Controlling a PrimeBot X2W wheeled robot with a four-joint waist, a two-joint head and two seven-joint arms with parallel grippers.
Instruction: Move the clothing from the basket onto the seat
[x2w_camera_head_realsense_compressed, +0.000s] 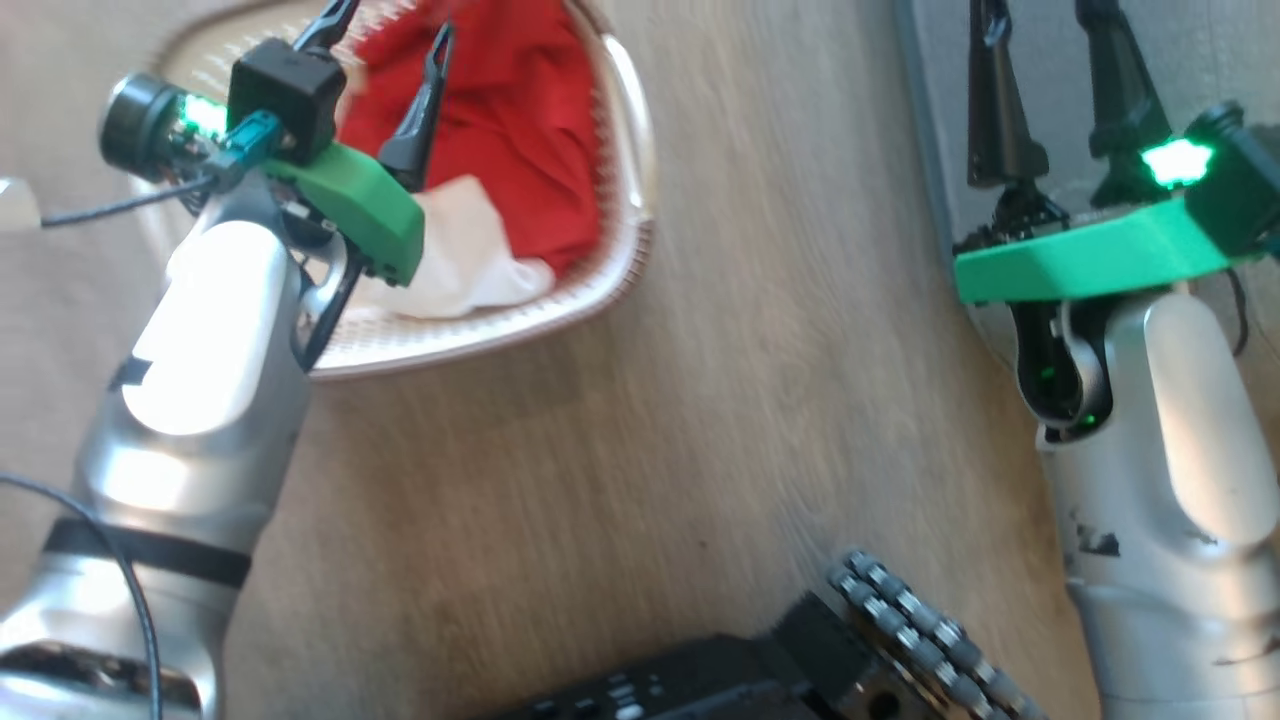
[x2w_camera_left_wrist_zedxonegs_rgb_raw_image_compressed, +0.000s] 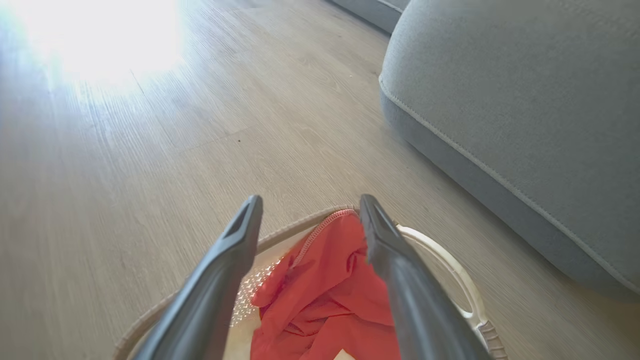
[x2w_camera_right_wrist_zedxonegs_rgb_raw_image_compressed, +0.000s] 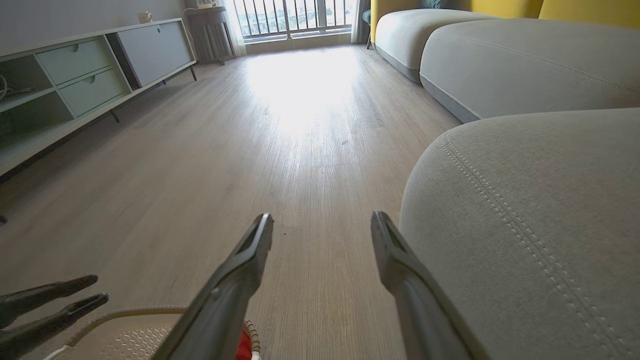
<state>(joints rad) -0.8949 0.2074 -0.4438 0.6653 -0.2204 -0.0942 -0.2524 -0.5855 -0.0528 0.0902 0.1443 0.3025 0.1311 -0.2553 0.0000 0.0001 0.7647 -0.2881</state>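
Basket (x2w_camera_head_realsense_compressed: 640, 150): cream, standing on the floor (x2w_camera_head_realsense_compressed: 780, 350).
Contents: clothing (x2w_camera_head_realsense_compressed: 520, 130), red with a white part, heaped inside.
Seat (x2w_camera_left_wrist_zedxonegs_rgb_raw_image_compressed: 525, 125): grey cushion, to the robot's right of the basket, apart from it.
Left gripper (x2w_camera_head_realsense_compressed: 395, 18): fingers spread, over the clothing, clamping nothing.
Right gripper (x2w_camera_head_realsense_compressed: 1040, 20): fingers spread, empty, at the seat's edge.

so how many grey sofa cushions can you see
3: the seat nearest, at right; a second cushion behind it; a third cushion farthest back. More may lie out of frame.
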